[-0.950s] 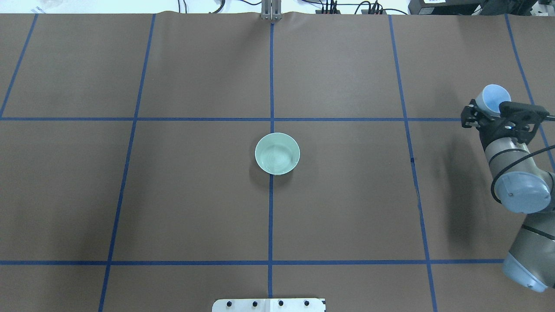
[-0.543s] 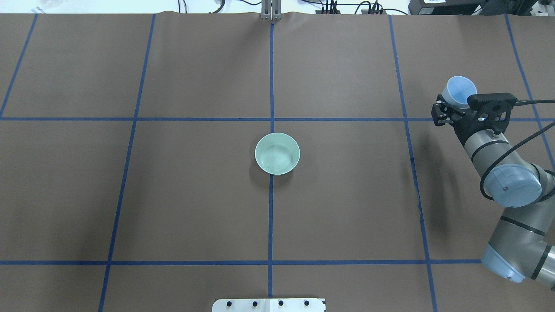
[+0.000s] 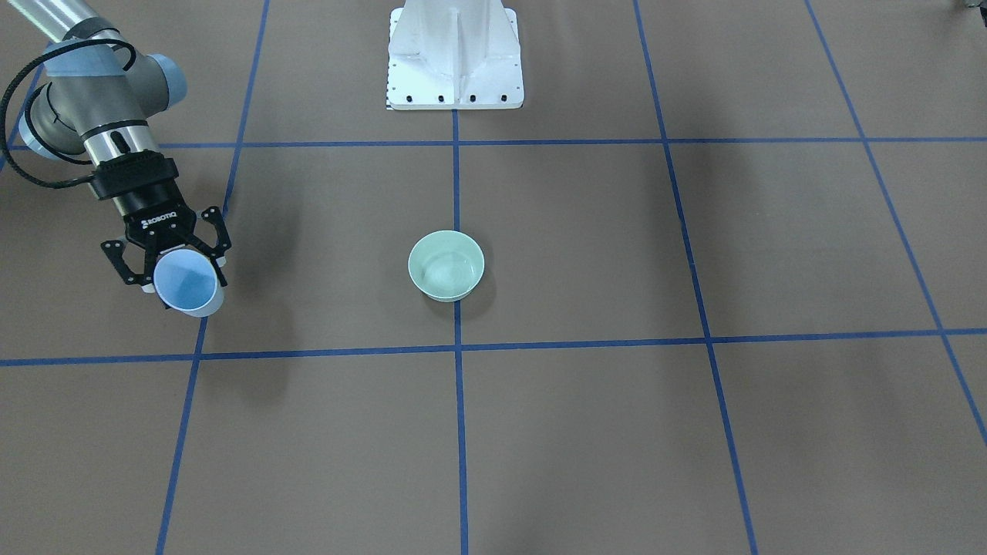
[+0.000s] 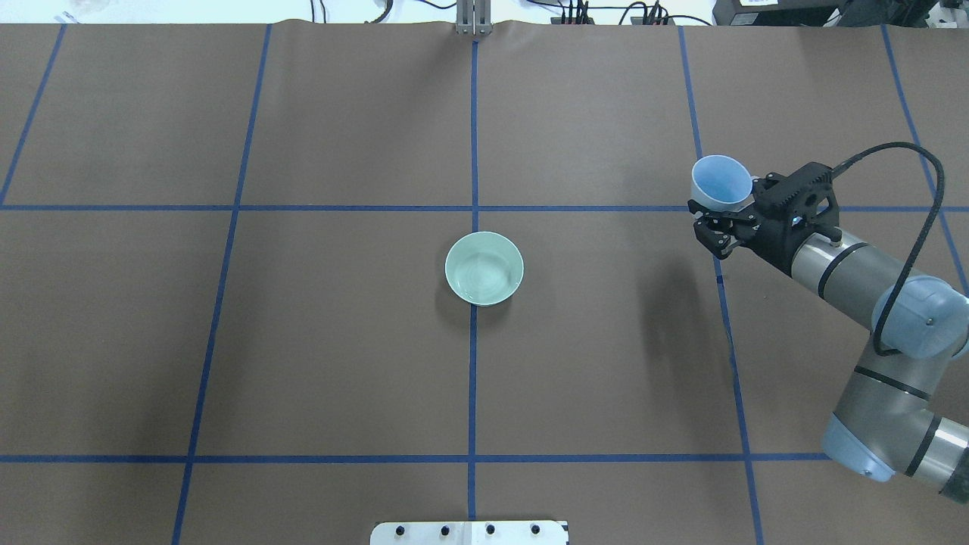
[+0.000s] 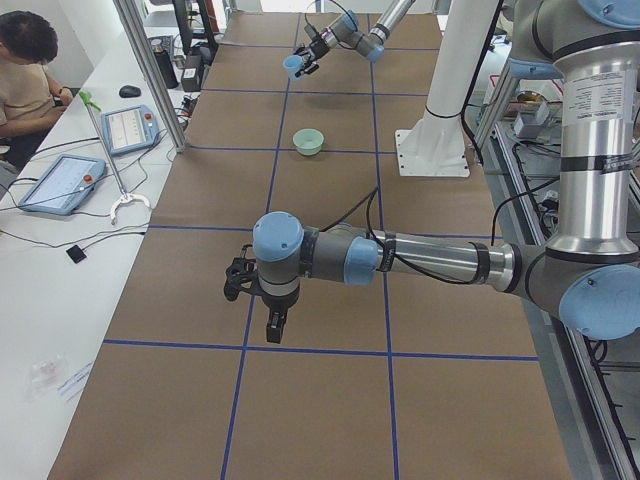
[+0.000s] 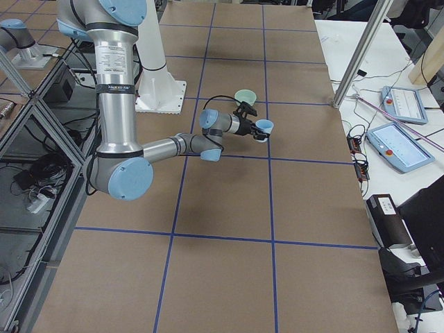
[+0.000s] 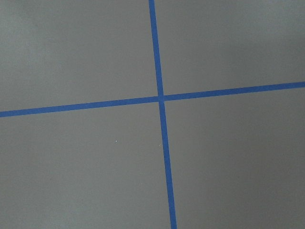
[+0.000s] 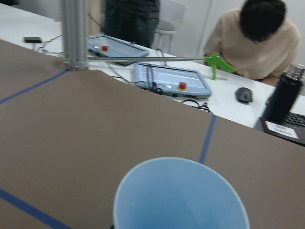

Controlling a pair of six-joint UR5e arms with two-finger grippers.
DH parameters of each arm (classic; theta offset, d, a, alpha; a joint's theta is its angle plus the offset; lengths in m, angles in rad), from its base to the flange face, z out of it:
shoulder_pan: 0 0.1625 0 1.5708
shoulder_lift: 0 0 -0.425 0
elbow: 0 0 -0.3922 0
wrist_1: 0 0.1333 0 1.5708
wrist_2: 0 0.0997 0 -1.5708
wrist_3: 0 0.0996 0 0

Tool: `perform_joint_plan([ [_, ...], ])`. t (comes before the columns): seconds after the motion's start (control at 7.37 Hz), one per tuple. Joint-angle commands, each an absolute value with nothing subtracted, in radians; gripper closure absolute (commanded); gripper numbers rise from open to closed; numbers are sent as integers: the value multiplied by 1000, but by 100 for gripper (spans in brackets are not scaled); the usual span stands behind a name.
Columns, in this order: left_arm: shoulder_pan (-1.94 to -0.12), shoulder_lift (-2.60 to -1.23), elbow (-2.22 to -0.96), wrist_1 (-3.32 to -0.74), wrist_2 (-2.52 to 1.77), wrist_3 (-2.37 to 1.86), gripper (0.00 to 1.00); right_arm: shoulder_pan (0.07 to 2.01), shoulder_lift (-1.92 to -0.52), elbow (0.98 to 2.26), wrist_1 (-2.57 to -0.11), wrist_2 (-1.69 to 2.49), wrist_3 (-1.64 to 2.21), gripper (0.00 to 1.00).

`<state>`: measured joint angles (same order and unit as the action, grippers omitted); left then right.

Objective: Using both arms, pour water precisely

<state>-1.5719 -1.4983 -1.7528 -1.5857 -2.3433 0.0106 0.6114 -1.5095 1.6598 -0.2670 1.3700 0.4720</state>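
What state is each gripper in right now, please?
Left gripper: cannot be told; it shows only in a side view.
Right gripper: closed, holding the cup.

The bowl (image 4: pixel 484 269) stands in the middle of the surface (image 4: pixel 303 341). Well apart on the robot's right, the cup (image 4: pixel 721 180) sits in the right gripper (image 3: pixel 187 281), above the surface.

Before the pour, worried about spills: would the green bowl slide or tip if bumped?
Likely slides rather than tips: the green bowl looks wide and low. Its glossy look suggests ceramic, so it is probably rigid and breakable.
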Motion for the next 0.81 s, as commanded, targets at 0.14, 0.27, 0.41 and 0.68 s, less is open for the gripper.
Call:
perform_joint_plan([
  [0.14,-1572,-1497,-1750,-1585,-2344,6,0,661,-1434,1658,-262,1807,425,100],
  [0.27,-1572,-1497,-1750,-1585,-2345,6,0,661,-1393,1660,-332,1842,434,100],
  [0.41,-1571,-1483,-1752,-1585,-2345,6,0,649,-1358,1664,-418,1844,431,100],
  [0.68,-1571,-1480,-1749,-1585,-2345,5,0,628,-1235,1675,-661,1833,423,100],
])
